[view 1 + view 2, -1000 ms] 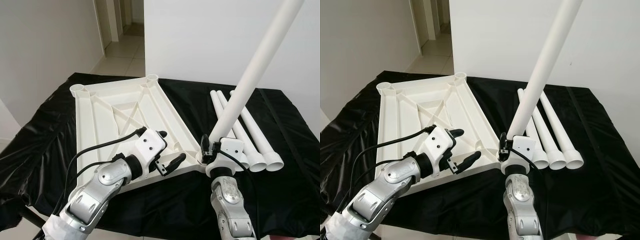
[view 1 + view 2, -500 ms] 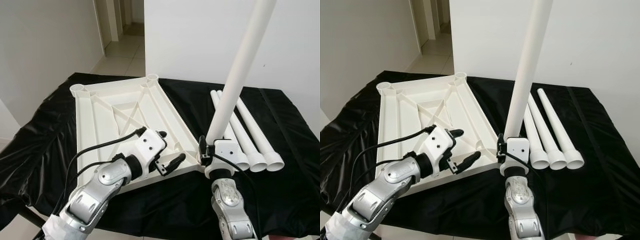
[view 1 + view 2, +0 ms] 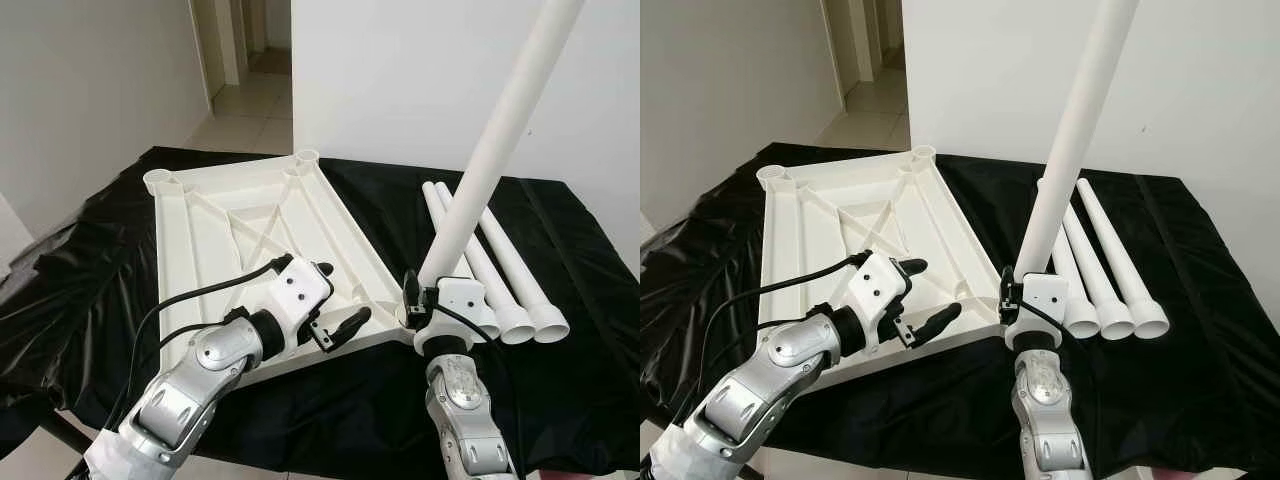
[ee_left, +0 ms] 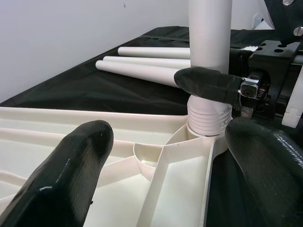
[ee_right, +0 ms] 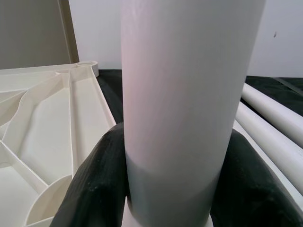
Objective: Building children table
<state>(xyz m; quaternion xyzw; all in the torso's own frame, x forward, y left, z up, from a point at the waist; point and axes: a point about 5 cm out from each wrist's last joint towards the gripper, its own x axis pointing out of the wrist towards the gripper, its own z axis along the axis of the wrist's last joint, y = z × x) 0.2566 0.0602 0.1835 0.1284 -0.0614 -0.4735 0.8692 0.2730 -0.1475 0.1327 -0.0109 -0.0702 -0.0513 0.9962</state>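
Leg (image 3: 490,160): threaded foot at near-right corner socket of tabletop (image 3: 230,230), long axis leaning up and right, off socket axis.
Right gripper (image 3: 425,305): clamped on leg just above threads.
Left gripper (image 3: 335,300): fingers apart, just left of socket, nearer tabletop.
Spare legs (image 3: 500,270): lying right.

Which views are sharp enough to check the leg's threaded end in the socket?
Left wrist view: crisp on the white plastic table leg and its ribbed end at the corner socket; the left claw fingers look soft up close. Right wrist view: too close, leg blurred. Eye views: evenly lit, sharp, socket small.
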